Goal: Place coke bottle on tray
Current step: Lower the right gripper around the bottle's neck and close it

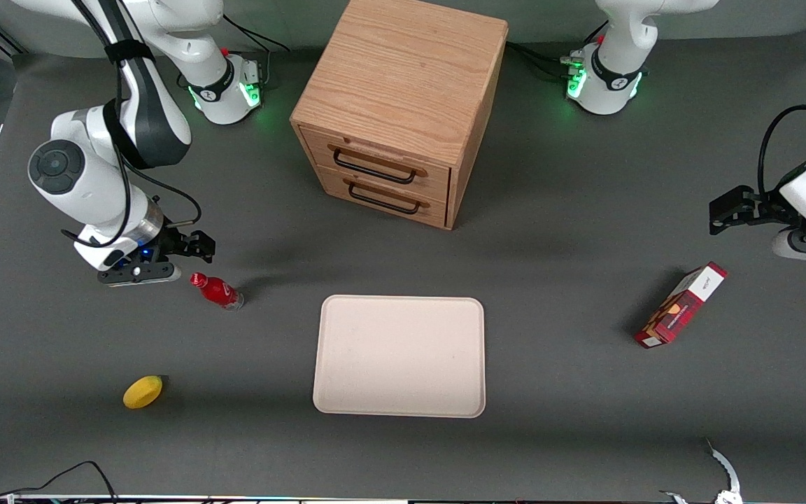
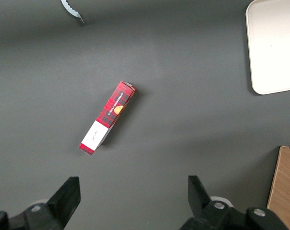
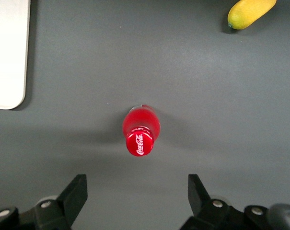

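The coke bottle (image 1: 216,290) is a small red bottle with a red cap, standing on the grey table toward the working arm's end, beside the tray. In the right wrist view I look down on its cap and white lettering (image 3: 140,130). The cream tray (image 1: 400,355) lies flat in the middle of the table, nearer the front camera than the wooden drawer unit; its corner shows in the right wrist view (image 3: 8,52). My gripper (image 1: 193,253) hovers above the table close beside the bottle, a little farther from the front camera. It is open and empty (image 3: 137,187).
A yellow lemon (image 1: 143,391) lies nearer the front camera than the bottle. A wooden two-drawer unit (image 1: 396,112) stands farther back than the tray. A red-and-white carton box (image 1: 681,305) lies toward the parked arm's end.
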